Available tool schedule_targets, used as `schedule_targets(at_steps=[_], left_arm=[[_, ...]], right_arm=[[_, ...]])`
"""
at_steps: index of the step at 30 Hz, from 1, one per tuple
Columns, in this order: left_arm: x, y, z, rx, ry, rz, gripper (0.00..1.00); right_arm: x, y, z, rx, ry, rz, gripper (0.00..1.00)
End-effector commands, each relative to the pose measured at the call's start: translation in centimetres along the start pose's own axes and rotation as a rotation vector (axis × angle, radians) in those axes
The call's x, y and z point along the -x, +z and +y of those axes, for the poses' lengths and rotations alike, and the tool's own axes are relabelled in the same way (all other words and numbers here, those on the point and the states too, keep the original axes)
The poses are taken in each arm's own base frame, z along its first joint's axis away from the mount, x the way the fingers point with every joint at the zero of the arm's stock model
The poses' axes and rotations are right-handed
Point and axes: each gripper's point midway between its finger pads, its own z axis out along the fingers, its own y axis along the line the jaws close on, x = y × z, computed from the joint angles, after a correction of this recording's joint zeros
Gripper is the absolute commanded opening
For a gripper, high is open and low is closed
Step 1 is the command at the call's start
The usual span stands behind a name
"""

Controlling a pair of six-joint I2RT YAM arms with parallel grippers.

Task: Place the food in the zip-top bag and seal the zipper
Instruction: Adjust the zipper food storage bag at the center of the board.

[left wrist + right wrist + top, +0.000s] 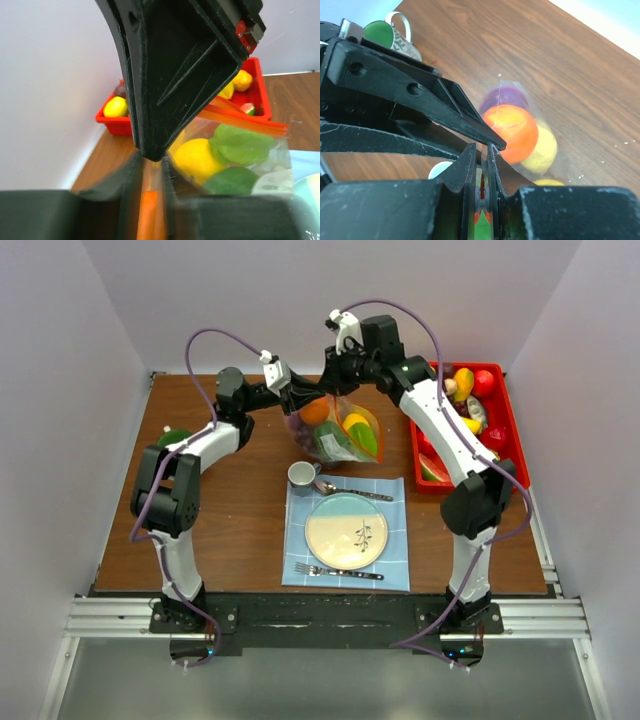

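Note:
The clear zip-top bag point(340, 435) hangs over the table's back middle, held up by its top edge. Inside it is food: an orange ball point(512, 130), a purple piece point(505, 95), a yellow lemon point(197, 157) and green pieces point(242, 142). My left gripper point(298, 397) point(152, 165) is shut on the orange-red zipper point(147, 215). My right gripper point(328, 388) point(481, 150) meets it tip to tip and is shut on the same zipper point(481, 192). More food point(462, 380) lies in the red tray point(505, 400).
In front of the bag, a blue placemat point(395, 570) carries a plate point(346, 532), a grey cup point(303, 476), a spoon point(350, 490) and a fork point(335, 571). A green mug point(172, 438) stands at the table's left. The walls are close on three sides.

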Motion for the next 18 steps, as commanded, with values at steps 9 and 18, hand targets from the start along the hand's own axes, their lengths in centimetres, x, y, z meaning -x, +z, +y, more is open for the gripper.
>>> schedule_targets(at_steps=[9, 18], left_arm=[[2.0, 0.6, -0.7, -0.020, 0.035, -0.078, 0.00], [2.0, 0.7, -0.8, -0.007, -0.029, -0.116, 0.00]], right_arm=[[5.0, -3.1, 1.8, -0.041, -0.136, -0.219, 0.05], [4.6, -3.2, 1.4, -0.062, -0.134, -0.225, 0.44]])
